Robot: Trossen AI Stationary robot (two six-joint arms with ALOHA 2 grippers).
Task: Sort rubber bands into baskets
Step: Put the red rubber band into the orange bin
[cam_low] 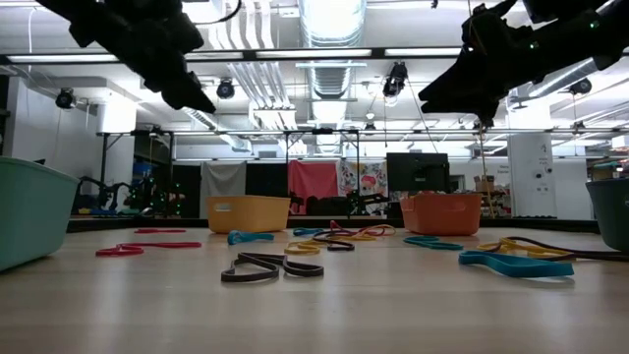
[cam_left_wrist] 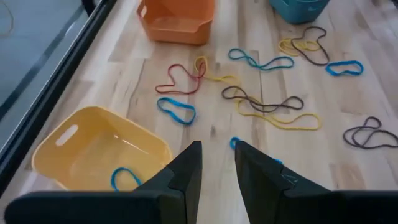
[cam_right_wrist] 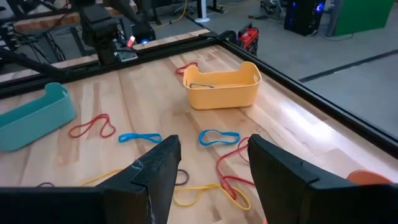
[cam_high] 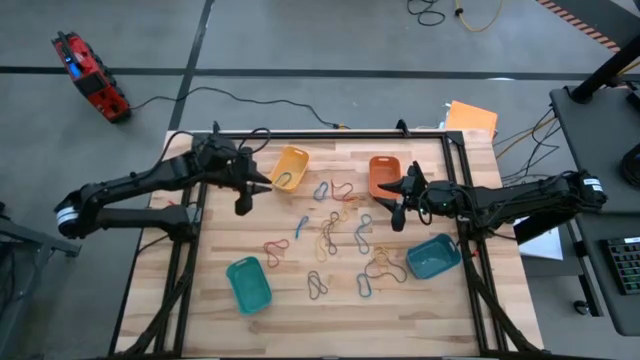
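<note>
bands: thin small elastic rubber bands [cam_high: 335, 225] in red, blue, yellow and dark grey, scattered loose across the middle of the pale wooden slatted table [cam_high: 300, 320]; one blue rubber band [cam_left_wrist: 124, 179] already lies inside the yellow rounded plastic basket [cam_high: 290, 167]
handling: judged very light, limp and floppy, lying flat against the wood; likely to slide or twist under a fingertip, not fragile
where to grip: best pinched across a single strand where a loop lies clear of its neighbours; the tangled overlapping ones near the centre risk lifting two at once
baskets: yellow and orange plastic basket [cam_high: 383, 173] at the far edge, light teal-green plastic basket [cam_high: 248, 284] and darker blue-teal plastic basket [cam_high: 433, 256] at the near edge
left gripper [cam_high: 262, 185]: raised above the table just beside the yellow basket, fingers a narrow gap apart, nothing between them
right gripper [cam_high: 389, 195]: raised just beside the orange basket, fingers well apart, empty
</note>
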